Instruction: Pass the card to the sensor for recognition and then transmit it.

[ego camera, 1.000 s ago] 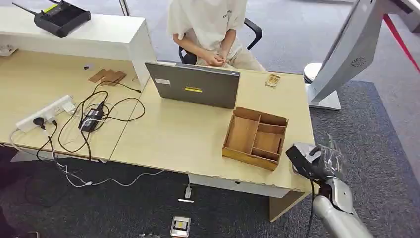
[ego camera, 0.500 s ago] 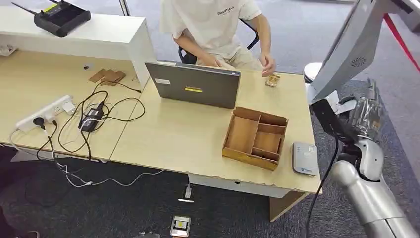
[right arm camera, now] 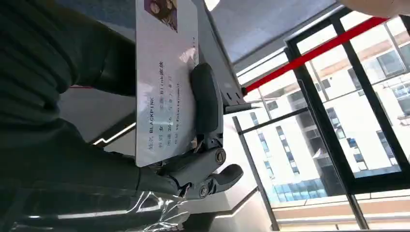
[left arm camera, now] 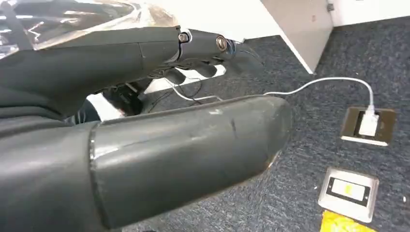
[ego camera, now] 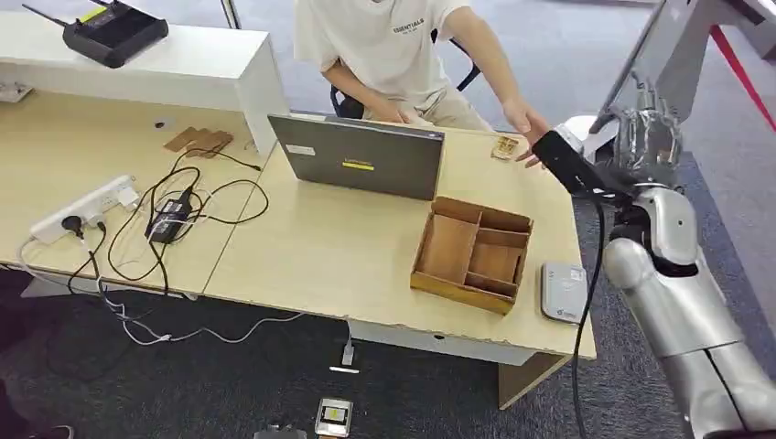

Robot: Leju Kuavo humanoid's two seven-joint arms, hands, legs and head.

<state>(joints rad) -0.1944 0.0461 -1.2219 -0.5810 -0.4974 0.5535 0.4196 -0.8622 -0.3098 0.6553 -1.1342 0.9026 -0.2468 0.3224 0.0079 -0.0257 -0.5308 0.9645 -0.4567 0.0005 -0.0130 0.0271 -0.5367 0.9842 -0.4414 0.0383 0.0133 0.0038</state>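
The card point(right arm camera: 167, 82) was pinched in the right hand point(ego camera: 641, 137), raised beyond the counter's point(ego camera: 329, 247) far right corner, near a person's open hand point(ego camera: 523, 123). The sensor point(ego camera: 563, 291) lay beside the wooden tray point(ego camera: 471, 253). The left hand point(left arm camera: 145, 145) hung above carpet, its fingers' state unclear.

Right hand point(ego camera: 641, 146) raised, pinching the card point(right arm camera: 167, 82); left hand point(left arm camera: 145, 150) hangs.
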